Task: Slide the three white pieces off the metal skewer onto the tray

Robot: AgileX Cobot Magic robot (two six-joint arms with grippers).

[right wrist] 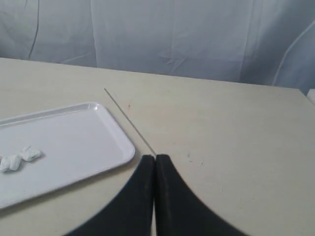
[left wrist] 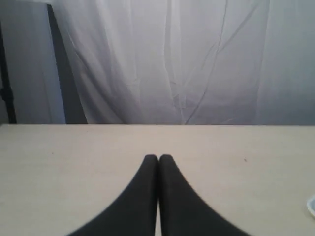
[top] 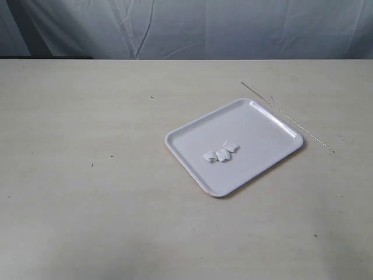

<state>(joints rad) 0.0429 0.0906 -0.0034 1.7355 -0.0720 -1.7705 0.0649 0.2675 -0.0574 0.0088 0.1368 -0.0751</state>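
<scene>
The white tray lies on the table right of centre. The three white pieces sit in a small cluster on it, off the skewer. Beside the tray's far right edge, the thin metal skewer lies bare on the table. Neither gripper shows in the exterior view. My right gripper is shut and empty. In its view the tray, the pieces and the skewer lie ahead, and the skewer's near end runs out of sight behind the fingertips. My left gripper is shut and empty over bare table.
A pale beige table reaches back to a wrinkled white curtain. A sliver of the tray's rim shows at the edge of the left wrist view. A dark upright post stands behind the table there.
</scene>
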